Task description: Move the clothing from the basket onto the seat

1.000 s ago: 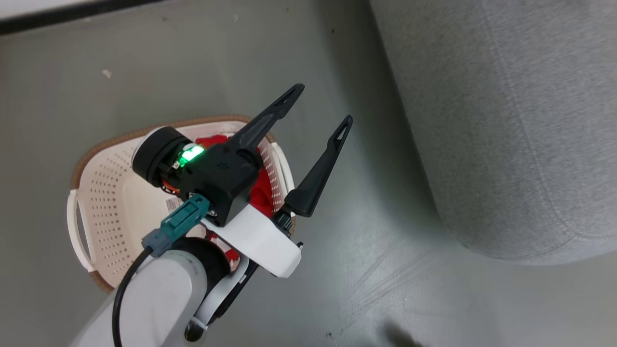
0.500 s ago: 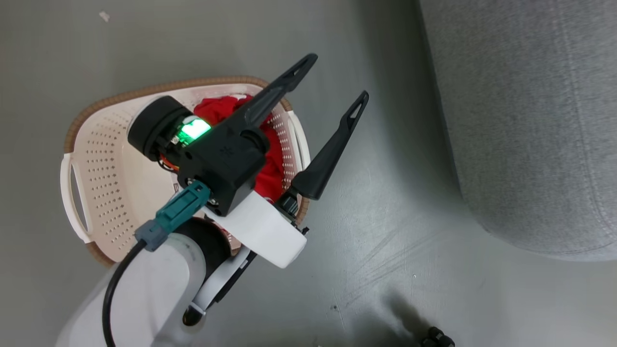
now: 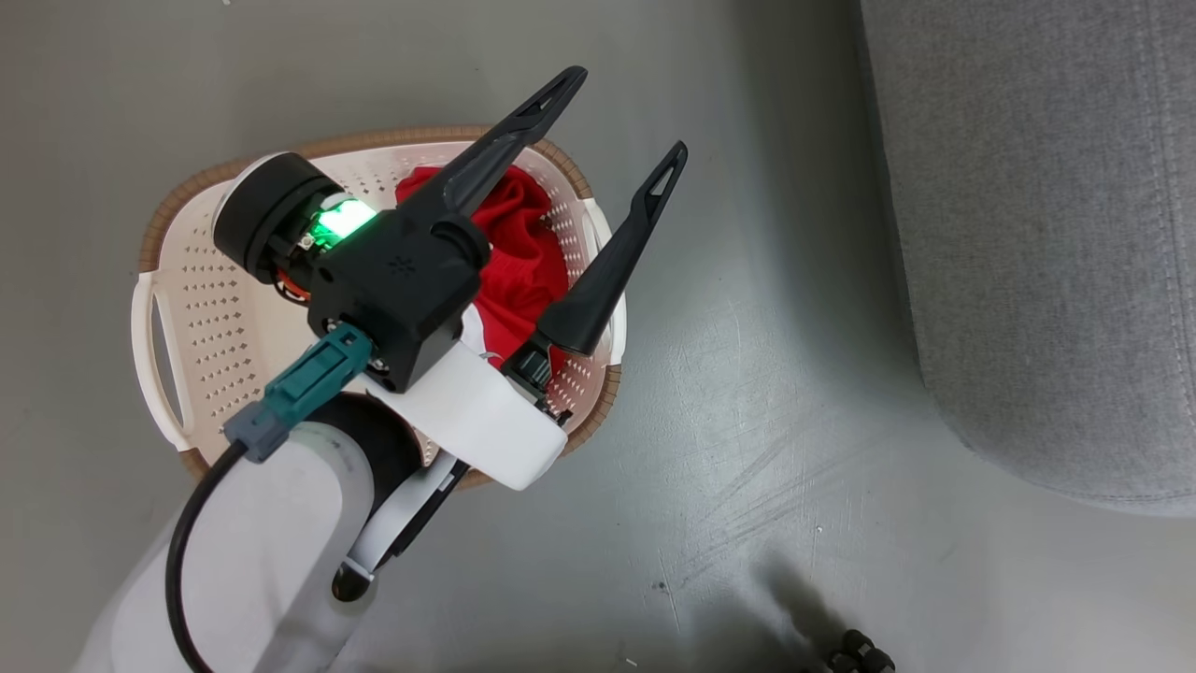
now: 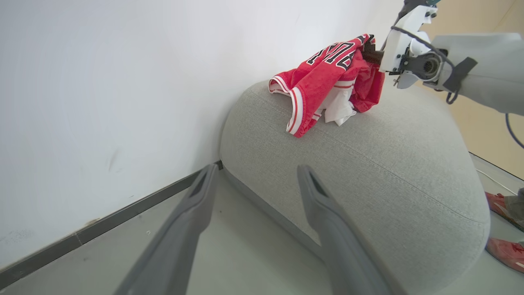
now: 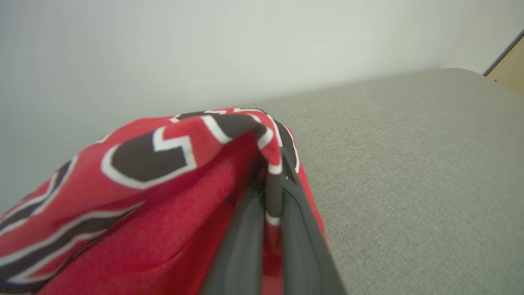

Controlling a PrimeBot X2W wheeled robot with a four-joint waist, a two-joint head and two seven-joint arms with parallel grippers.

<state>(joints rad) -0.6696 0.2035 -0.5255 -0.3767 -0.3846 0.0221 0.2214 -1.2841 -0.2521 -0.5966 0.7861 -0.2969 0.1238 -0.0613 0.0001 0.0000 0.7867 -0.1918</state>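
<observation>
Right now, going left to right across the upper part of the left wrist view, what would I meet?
White wall → red jersey → right gripper, fingers shut on the jersey → pale right forearm.

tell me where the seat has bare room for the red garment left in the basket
Bare: the seat from the jersey to its rounded edge. Crowded: the patch near the wall, where the right gripper is shut on the jersey.
</observation>
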